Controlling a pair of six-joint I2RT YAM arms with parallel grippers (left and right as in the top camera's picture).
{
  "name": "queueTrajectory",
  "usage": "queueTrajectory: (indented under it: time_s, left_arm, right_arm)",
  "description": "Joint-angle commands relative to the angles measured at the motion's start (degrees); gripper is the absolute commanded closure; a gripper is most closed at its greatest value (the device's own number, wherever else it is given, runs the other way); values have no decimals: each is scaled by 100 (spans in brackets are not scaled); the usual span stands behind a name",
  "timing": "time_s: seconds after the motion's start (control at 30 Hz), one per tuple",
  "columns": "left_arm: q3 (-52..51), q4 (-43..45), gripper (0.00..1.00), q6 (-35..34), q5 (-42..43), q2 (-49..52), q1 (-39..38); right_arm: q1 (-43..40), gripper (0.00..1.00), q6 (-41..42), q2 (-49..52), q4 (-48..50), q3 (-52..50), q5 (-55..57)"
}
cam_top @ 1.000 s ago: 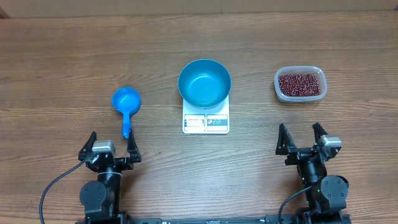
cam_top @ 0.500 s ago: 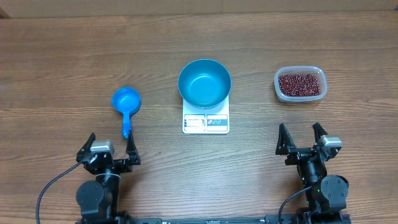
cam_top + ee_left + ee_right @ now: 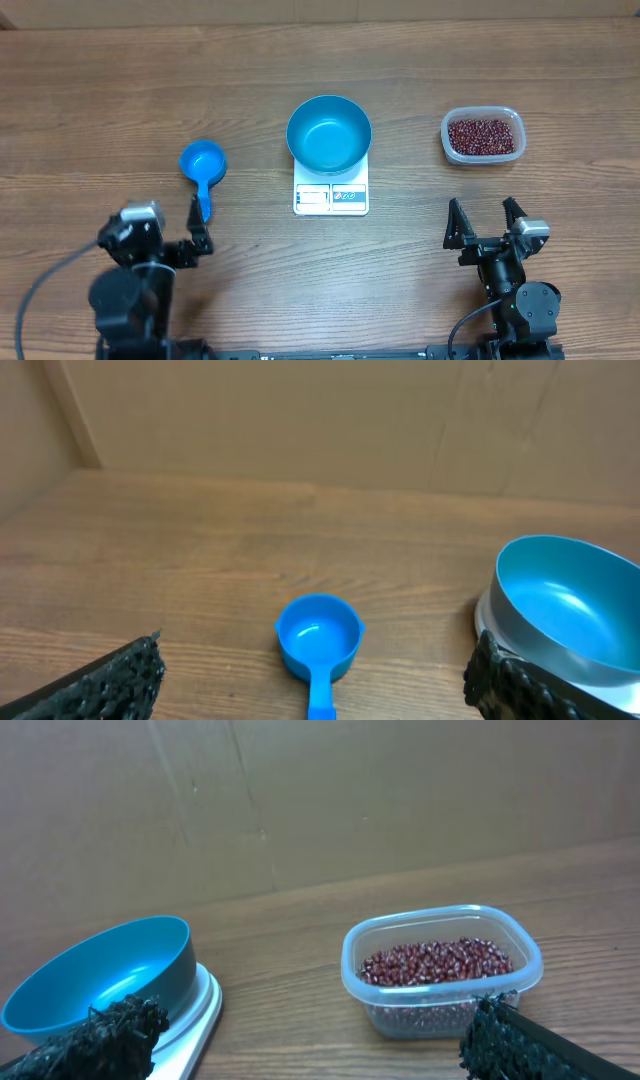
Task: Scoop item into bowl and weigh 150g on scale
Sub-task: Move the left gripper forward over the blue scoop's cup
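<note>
Overhead, the empty bowl sits on the scale at mid-table; the beans lie in a clear tub at far right, well beyond the right gripper, fingers apart and holding nothing. The left gripper, also spread wide, has a blue scoop just beyond it. Left wrist: scoop between the fingertips but farther off, bowl at right. Right wrist: beans ahead, beyond the right fingertip, bowl at left

Robot lab test rig, bare wood-grain table, plain brown board backdrop closing off the far side, left arm and right arm mounted at the near edge, overhead and wrist camera views
</note>
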Motion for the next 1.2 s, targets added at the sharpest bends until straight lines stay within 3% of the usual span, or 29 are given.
queueTrajectory:
  time_s: [0.0,0.33,0.63,0.87,1.17]
  left_arm:
    - [953,-295,0,35,-55,855,24]
    - [3418,-2122,0,79,-55,3139,24]
    - [4988,-3707,1,79,-85,4944,24]
    - [5582,-4594,0,125,-103,6048,24]
    - [5587,-4671,0,120,-199,6653,24]
  right_arm:
    - [24,0,-61,-61,28,-59,-33]
    - [24,0,-61,-61,28,-59,-33]
    - [24,0,-61,-61,28,-59,-33]
    - [22,0,-61,-61,28,-59,-35]
    - [24,0,-63,-61,28,-59,-35]
